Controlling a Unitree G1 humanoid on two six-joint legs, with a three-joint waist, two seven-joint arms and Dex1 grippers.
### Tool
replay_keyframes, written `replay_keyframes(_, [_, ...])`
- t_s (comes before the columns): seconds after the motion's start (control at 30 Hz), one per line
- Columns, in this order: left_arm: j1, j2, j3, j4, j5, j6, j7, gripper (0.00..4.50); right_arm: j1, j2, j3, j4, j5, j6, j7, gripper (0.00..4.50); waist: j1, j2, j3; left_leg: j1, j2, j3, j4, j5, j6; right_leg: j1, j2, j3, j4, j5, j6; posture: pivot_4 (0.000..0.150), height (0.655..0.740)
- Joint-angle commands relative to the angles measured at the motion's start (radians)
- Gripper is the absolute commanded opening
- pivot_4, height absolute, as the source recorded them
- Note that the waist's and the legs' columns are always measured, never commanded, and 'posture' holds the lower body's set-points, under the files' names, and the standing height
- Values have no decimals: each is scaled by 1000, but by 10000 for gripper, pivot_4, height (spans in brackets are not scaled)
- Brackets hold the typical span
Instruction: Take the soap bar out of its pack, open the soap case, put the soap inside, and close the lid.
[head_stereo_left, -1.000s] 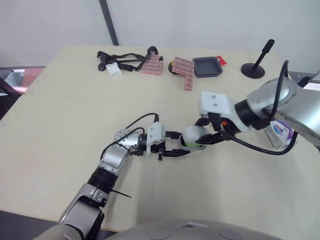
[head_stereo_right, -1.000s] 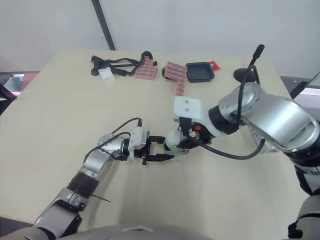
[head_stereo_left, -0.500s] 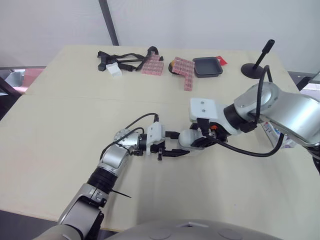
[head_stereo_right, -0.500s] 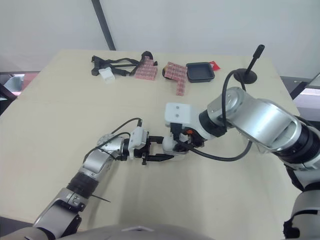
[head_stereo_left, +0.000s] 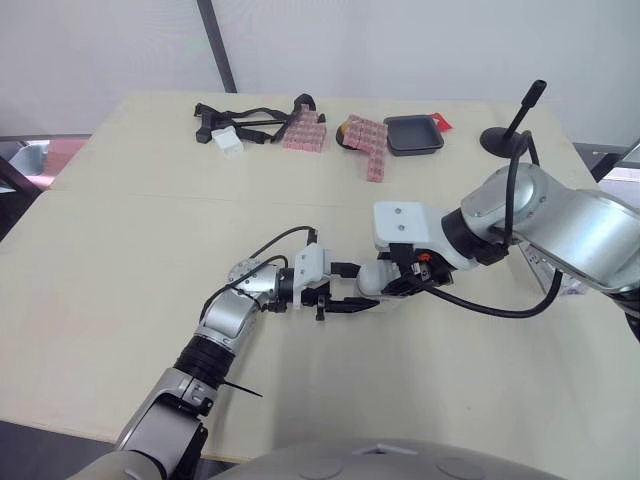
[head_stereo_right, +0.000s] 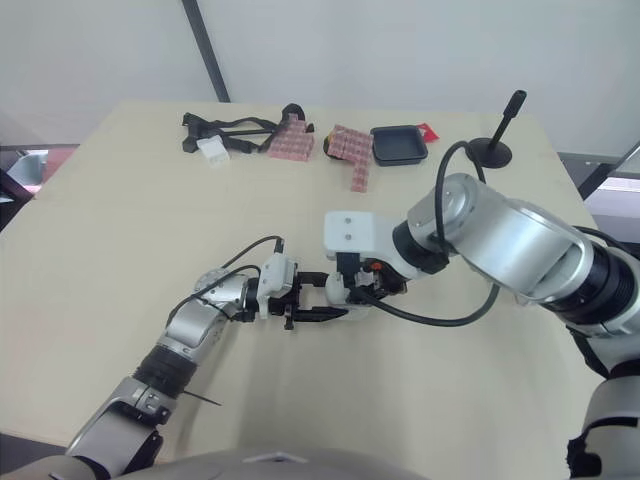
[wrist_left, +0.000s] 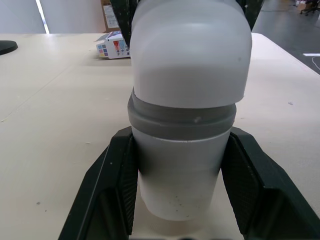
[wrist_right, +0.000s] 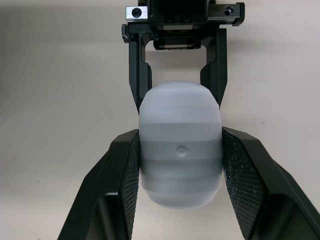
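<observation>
soap case (wrist_right: 181, 165): white with a grey band, low over the middle of the surface (head_stereo_left: 120, 250)
right hand (wrist_right: 181, 135): clamped on its sides
left hand (wrist_left: 181, 136): fingers closed on its other end
soap pack (wrist_left: 114, 45): lying well apart

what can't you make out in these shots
Contents of the white oval plastic soap case with a grey band: its shut opaque shell hides them, both wrist views.
Print on the small colourful soap pack: too small, left wrist view; mostly behind the right arm, eye views.
</observation>
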Motion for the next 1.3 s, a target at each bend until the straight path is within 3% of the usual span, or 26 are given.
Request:
replay_keyframes(0.03, [-2,2,8,-40,-8,-10,3,18723,26,2,53,3,-7,63,-21,19161,-2,0,0,1,0,0,0,0,0,1,0,0,-1,0,0,1500,7400])
replay_keyframes(0.73, [9,2,1,-67,-15,-7,9,18723,135,60,99,54,-59,12,-43,19161,-20,-7,-9,28,0,2,-15,1,-4,23,0,1,-11,0,-1,1500,7400])
replay_keyframes(1.3, [26,7,-5,-93,-13,-15,10,18723,113,68,65,153,-68,-13,54,19161,-26,-9,-12,28,0,2,-21,1,-4,25,0,0,-18,0,-1,1500,7400])
